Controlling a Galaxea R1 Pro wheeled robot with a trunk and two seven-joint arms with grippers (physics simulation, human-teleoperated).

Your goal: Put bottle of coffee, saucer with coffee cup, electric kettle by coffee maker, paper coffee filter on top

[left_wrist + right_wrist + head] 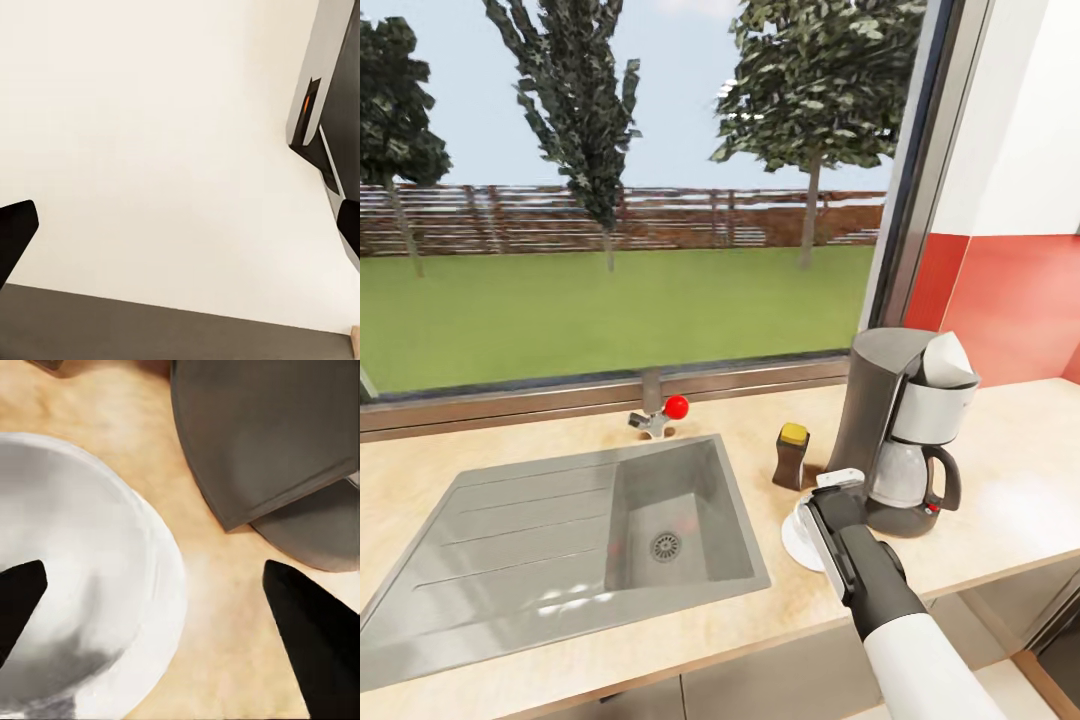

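The coffee maker (905, 430) stands on the kitchen countertop (1010, 470) with the paper coffee filter (948, 362) on its top. The bottle of coffee (792, 456) stands just left of it. In front lies the saucer (796, 542), partly covered by my right arm (880, 590). In the right wrist view my right gripper (161, 637) is open just above the counter. One of its fingers is over the saucer (90, 585) and the other over bare counter near the coffee maker's base (262, 435). My left gripper (183, 236) is open and holds nothing. The coffee cup is on the saucer, and the electric kettle is out of view.
A steel sink (580, 540) with a drainboard fills the counter's left half, and a tap with a red knob (676, 406) is behind it. A large window runs along the back and a red wall is at the right. A dark panel (330, 112) edges the left wrist view.
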